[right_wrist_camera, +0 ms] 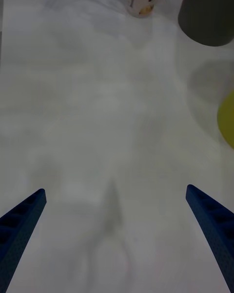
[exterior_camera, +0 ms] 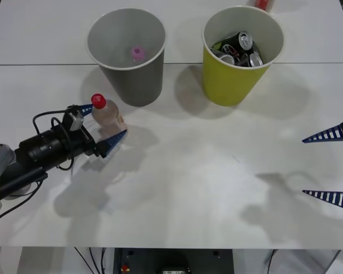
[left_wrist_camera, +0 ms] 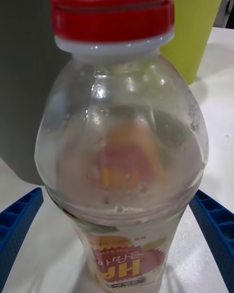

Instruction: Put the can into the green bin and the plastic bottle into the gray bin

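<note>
While the plastic bottle (exterior_camera: 106, 116) stands upright near the counter's left edge, just before the gray bin (exterior_camera: 126, 54), the left gripper (exterior_camera: 100, 129) straddles it with fingers spread either side, not clamped; right gripper (exterior_camera: 330, 165) idles open at the right edge.

The gray bin (exterior_camera: 126, 54) stands left of the green bin (exterior_camera: 240, 54) on the table (exterior_camera: 206, 188); the bottle (exterior_camera: 106, 117) stands just before the gray bin.
</note>
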Controlling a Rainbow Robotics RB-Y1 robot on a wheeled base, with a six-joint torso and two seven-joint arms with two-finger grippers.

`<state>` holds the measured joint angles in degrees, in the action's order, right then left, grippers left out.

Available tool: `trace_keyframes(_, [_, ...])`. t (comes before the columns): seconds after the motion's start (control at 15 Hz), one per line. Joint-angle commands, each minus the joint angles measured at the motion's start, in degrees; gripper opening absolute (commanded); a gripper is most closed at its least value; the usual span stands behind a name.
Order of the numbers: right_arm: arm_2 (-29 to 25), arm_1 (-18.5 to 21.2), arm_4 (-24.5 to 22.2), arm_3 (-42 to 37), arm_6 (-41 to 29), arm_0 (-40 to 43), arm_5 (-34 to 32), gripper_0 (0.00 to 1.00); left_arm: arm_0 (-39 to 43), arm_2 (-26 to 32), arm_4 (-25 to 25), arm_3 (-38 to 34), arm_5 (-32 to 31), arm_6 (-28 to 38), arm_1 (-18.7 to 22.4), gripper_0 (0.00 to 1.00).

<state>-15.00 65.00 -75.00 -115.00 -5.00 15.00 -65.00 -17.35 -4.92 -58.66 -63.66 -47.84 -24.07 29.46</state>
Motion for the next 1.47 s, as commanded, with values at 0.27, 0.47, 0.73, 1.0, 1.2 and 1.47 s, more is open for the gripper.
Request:
trace_keyframes(0.27, [0.0,0.0,0.0,0.0,0.0,0.0,0.0,1.00,-0.9,0.0,-1.3,0.5,1.3,0.4,-1.9,0.93])
trace_keyframes(0.47, [0.0,0.0,0.0,0.0,0.0,0.0,0.0,1.00,-0.9,0.0,-1.3,0.4,1.1,0.4,-1.9,0.00])
trace_keyframes(0.73, [0.0,0.0,0.0,0.0,0.0,0.0,0.0,1.00,-0.8,0.0,-1.2,0.4,0.4,0.5,-1.7,0.00])
trace_keyframes(1.0, [0.0,0.0,0.0,0.0,0.0,0.0,0.0,1.00,-0.8,0.1,-0.3,0.1,-2.3,1.4,0.6,0.00])
trace_keyframes(1.2, [0.0,0.0,0.0,0.0,0.0,0.0,0.0,1.00,-0.1,0.0,0.6,-0.9,-6.0,4.6,4.8,0.00])
trace_keyframes(1.47, [0.0,0.0,0.0,0.0,0.0,0.0,0.0,1.00,7.4,1.9,-5.6,-15.4,-6.2,23.3,11.1,0.00])
